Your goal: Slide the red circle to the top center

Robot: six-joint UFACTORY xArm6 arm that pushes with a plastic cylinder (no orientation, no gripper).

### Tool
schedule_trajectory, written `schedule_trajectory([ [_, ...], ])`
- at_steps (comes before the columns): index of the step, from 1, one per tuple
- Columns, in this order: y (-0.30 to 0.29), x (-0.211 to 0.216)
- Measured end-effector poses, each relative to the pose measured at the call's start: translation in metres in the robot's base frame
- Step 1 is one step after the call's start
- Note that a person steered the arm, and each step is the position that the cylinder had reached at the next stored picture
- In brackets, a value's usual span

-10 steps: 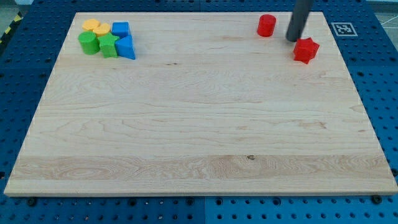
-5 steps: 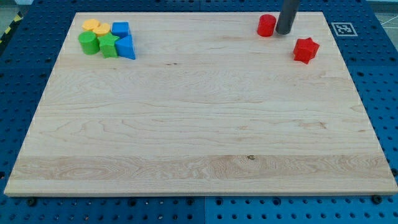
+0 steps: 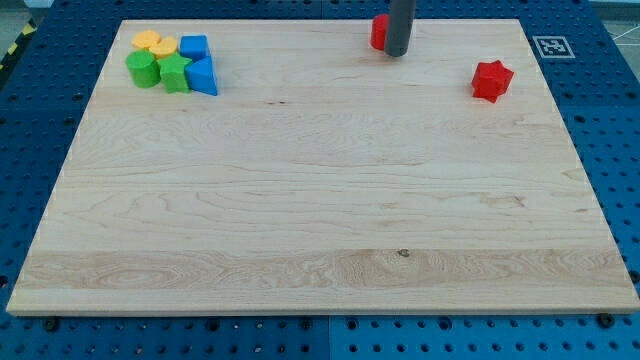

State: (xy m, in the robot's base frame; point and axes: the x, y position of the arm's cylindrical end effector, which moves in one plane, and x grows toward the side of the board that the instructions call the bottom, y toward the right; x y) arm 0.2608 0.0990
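The red circle (image 3: 379, 31) stands near the board's top edge, a little to the right of the centre, partly hidden behind the rod. My tip (image 3: 397, 52) rests on the board against the red circle's right side. A red star (image 3: 492, 80) lies apart at the view's upper right, well to the right of the tip.
A tight cluster sits at the view's top left: two yellow blocks (image 3: 152, 42), a green circle (image 3: 142, 69), a green star (image 3: 175, 72) and two blue blocks (image 3: 199, 61). A black-and-white marker tag (image 3: 551, 46) lies at the board's top right corner.
My tip has moved from beside the red star leftwards to the red circle and pushed it left along the top edge. The red star and the cluster have not moved.
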Motion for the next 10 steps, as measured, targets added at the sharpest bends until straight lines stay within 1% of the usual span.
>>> schedule_trajectory([
  [1,0.009,0.000],
  [2,0.020,-0.010],
  [3,0.018,-0.010],
  [5,0.017,-0.031],
  [7,0.015,-0.034],
  [8,0.015,-0.057],
  [10,-0.014,-0.057],
])
